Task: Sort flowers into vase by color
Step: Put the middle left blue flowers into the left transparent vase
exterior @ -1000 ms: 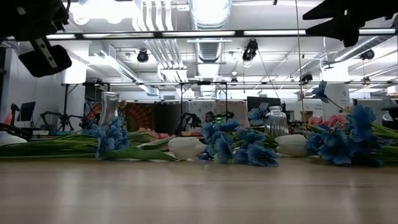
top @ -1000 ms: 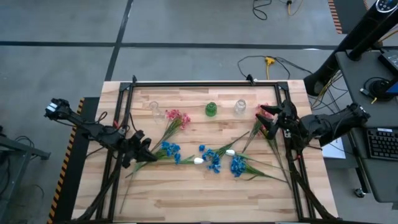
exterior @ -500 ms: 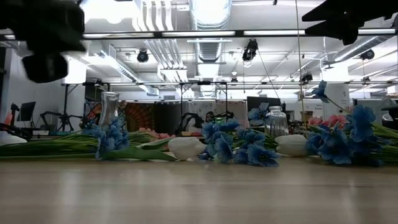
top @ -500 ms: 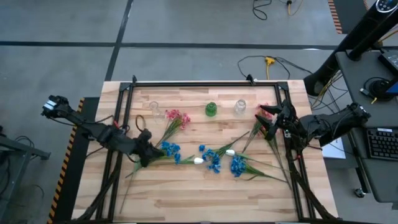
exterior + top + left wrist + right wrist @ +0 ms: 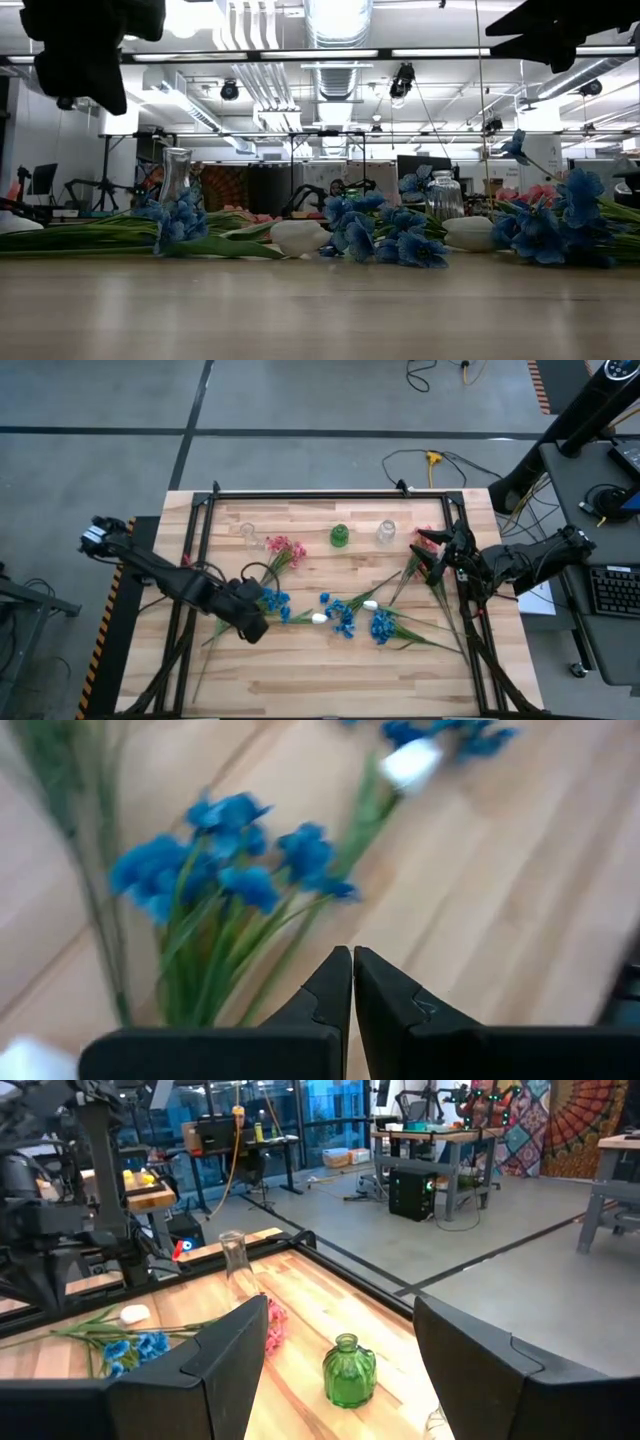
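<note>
Flower sprigs lie flat on the wooden table (image 5: 300, 670). A pink one (image 5: 285, 550) is at the far left. Blue ones (image 5: 273, 601) (image 5: 340, 616) (image 5: 382, 625) and white buds (image 5: 319, 618) are in the middle. More pink (image 5: 425, 536) is at the far right. A clear vase (image 5: 247, 532), a green vase (image 5: 339, 536) and another clear vase (image 5: 386, 532) stand along the far side. My left gripper (image 5: 252, 624) is shut and tipped downward over the stems of the left blue sprig (image 5: 230, 860), above the table. My right gripper (image 5: 428, 550) hangs open and level at the far right, empty.
A black metal frame (image 5: 330, 493) runs along the table's far edge and down both sides. The near half of the table shows bare wood. In the right wrist view the green vase (image 5: 350, 1370) and a clear vase (image 5: 235, 1265) stand ahead of the open fingers.
My left gripper has swung toward the table's right and near edges and come over the left blue sprig. It has tipped from nearly level to pointing steeply down. It has stayed shut. The flowers and my right gripper have kept still.
</note>
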`<state>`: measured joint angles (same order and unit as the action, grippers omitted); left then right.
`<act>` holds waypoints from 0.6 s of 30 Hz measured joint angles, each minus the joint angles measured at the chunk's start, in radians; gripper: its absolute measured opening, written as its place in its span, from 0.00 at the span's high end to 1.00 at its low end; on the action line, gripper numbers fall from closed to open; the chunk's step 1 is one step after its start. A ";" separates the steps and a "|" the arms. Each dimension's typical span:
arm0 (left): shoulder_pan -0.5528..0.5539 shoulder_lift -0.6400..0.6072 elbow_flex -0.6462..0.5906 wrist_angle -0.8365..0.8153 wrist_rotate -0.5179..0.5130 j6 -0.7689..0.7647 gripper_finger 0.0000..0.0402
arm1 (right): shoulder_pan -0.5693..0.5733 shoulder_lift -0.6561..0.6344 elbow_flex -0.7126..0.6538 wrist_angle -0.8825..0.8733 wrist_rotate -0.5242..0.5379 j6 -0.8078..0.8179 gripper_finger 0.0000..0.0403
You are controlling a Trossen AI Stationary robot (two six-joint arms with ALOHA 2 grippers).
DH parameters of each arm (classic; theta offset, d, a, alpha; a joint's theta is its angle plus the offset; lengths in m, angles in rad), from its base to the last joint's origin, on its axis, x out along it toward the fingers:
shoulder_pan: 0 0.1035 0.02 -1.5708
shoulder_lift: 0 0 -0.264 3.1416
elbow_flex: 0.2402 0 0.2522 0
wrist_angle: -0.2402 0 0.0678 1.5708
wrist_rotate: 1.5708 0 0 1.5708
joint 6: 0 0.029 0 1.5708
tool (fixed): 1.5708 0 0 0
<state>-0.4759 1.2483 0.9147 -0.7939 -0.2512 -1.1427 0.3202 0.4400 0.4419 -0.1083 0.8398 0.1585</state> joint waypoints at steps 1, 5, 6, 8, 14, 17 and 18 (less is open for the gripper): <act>0.000 0.019 0.017 -0.032 0.000 -0.029 1.00 | 0.000 0.000 0.000 0.000 0.000 0.000 0.40; 0.002 0.083 0.059 -0.109 0.008 -0.112 1.00 | 0.000 0.000 0.000 0.000 0.000 -0.002 0.40; 0.002 0.095 0.064 -0.113 0.008 -0.121 1.00 | 0.000 0.000 0.000 0.000 0.000 -0.002 0.40; 0.004 0.116 0.068 -0.113 0.008 -0.127 1.00 | 0.000 0.000 0.000 0.000 0.000 -0.002 0.40; 0.039 0.174 0.069 -0.124 0.017 -0.140 1.00 | 0.000 0.000 0.000 0.001 0.000 0.008 0.40; 0.064 0.196 0.068 -0.150 0.082 -0.130 1.00 | 0.000 0.000 0.000 0.001 -0.001 0.014 0.40; 0.070 0.203 0.068 -0.158 0.105 -0.123 0.99 | 0.000 0.000 0.000 0.001 -0.001 0.017 0.40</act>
<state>-0.4060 1.4512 0.9829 -0.9518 -0.1466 -1.2658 0.3202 0.4400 0.4419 -0.1074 0.8384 0.1751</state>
